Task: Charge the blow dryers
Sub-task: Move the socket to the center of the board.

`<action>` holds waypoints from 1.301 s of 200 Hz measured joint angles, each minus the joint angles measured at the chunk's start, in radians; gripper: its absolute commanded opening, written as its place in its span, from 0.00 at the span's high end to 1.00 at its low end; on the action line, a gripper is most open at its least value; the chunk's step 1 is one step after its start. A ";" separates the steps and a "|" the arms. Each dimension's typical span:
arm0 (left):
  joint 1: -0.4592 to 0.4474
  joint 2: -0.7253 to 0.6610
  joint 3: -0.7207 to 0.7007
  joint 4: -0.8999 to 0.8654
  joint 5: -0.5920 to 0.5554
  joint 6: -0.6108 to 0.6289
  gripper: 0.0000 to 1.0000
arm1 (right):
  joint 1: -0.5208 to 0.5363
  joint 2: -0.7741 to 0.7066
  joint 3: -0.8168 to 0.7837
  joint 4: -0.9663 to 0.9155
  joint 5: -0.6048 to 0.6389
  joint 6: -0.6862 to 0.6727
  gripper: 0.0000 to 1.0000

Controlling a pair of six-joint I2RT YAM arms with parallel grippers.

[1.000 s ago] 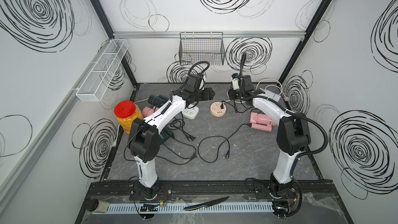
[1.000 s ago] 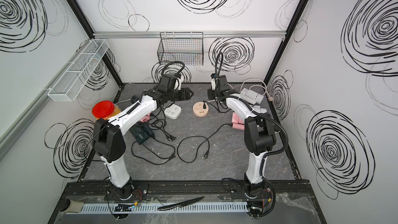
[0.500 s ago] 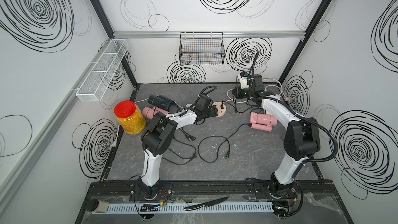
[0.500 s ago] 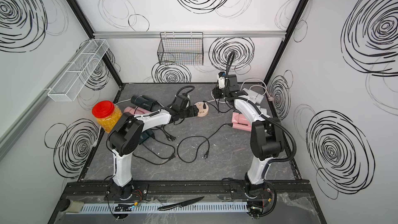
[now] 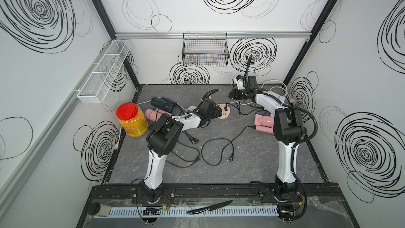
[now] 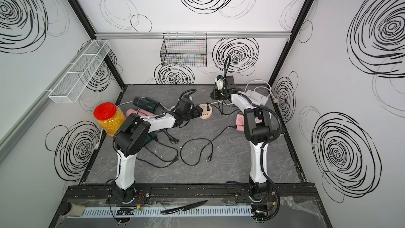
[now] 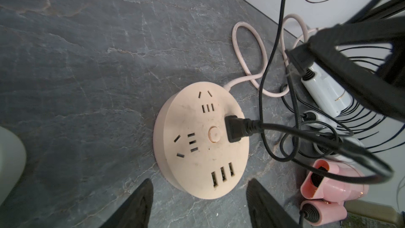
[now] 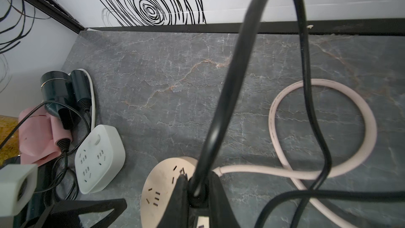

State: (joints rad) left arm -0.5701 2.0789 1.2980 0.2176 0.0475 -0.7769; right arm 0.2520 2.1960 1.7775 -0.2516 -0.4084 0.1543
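We see the big grey worktop first. The blow dryers lie on it. A dark blow dryer and a pink blow dryer are by the left edge, near the back. A second pink blow dryer is by the right edge. The white blow dryers are in the back right corner.

The round socket hub sits toward the back edge, about midway between the left and right edges. A white power strip lies near it.

The left hand is spread wide with one finger on each side of the hub's rim, and it grips nothing. The right hand is clenched on a black plug up in the air, behind and to the right of the hub. A black plug sits in one of the hub's sockets.

We think the plug may need a firm push. To do it well, we would squeeze the hub so it cannot slide. Then we would press the plug straight in and not tug the cord sideways.

We can read no brand or words anywhere.
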 measured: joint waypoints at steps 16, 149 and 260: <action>-0.007 0.000 -0.021 0.005 0.002 -0.011 0.29 | 0.000 0.060 0.064 -0.018 0.000 0.003 0.90; -0.033 0.034 -0.051 0.100 0.014 -0.088 0.31 | -0.002 0.167 0.122 -0.123 0.163 -0.001 0.93; -0.023 0.034 -0.069 0.100 0.015 -0.088 0.33 | -0.004 -0.130 -0.308 -0.057 0.187 0.053 0.93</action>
State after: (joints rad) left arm -0.5926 2.1132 1.2285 0.3180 0.0624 -0.8650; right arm 0.2481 2.0663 1.4696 -0.3084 -0.2218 0.2070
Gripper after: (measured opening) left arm 0.681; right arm 0.147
